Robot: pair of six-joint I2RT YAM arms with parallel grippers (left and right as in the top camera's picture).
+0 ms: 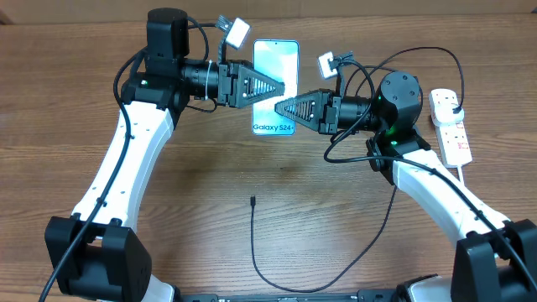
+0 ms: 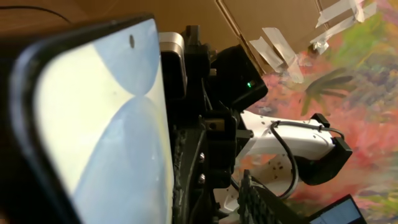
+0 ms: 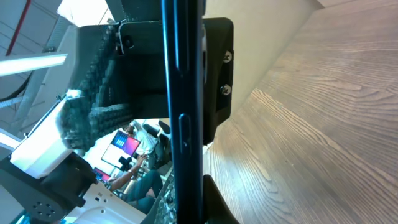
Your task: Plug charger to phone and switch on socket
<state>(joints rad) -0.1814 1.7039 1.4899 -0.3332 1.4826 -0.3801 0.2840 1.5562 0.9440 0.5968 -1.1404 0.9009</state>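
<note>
The right fingers [image 1: 282, 106] were pressed together on the phone [image 1: 275, 60], pinching its thin dark edge. Its blue screen faced up over the far middle of the worktop [image 1: 210, 184]. The left fingers [image 1: 288, 86] reached over the screen, about half open.

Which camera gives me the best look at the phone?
The overhead view: the phone shows most of its screen, with the Galaxy S24 text readable. The left wrist view shows only a close, blurry part of the screen; the right wrist view shows just its thin dark edge.
</note>
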